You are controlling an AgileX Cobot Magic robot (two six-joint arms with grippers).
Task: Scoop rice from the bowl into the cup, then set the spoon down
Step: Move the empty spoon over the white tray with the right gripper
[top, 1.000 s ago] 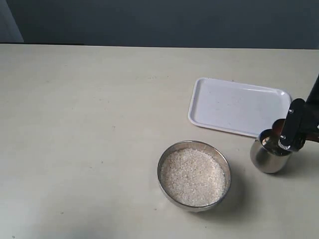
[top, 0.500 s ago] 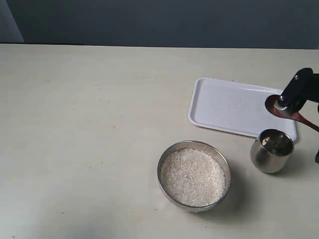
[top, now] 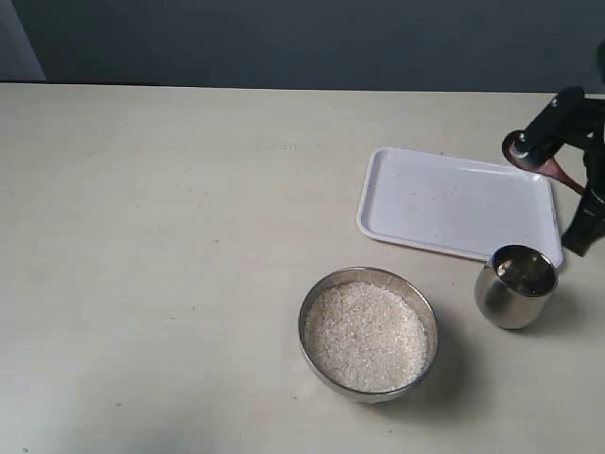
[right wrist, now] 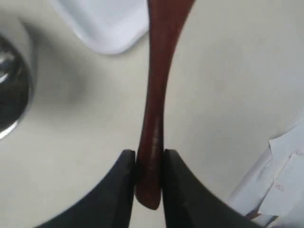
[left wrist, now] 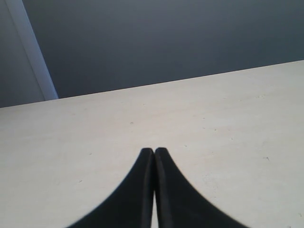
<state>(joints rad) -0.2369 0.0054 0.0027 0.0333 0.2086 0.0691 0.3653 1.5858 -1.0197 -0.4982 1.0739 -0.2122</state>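
Note:
The steel bowl [top: 307, 317] stands near the front of the table, filled with white rice [top: 367, 336]. To its right is the small steel cup [top: 515, 288], also at the edge of the right wrist view [right wrist: 9, 95]. My right gripper [top: 581, 194] [right wrist: 148, 156] hangs over bare table to the right of the white tray, shut on the end of the reddish-brown spoon's handle [top: 558, 173] [right wrist: 154, 95]. The spoon head points left over the tray, partly hidden by the arm. My left gripper [left wrist: 154, 151] is shut with nothing in it, over bare table, out of the exterior view.
A white rectangular tray [top: 444, 203] [right wrist: 104, 23] lies behind the cup, with nothing on it. Some white paper-like sheets [right wrist: 275, 185] lie past the table on the right. A dark wall runs behind the table's far edge.
My right gripper has lifted the spoon from over the cup and carried it up and back. The bowl and cup have not moved.

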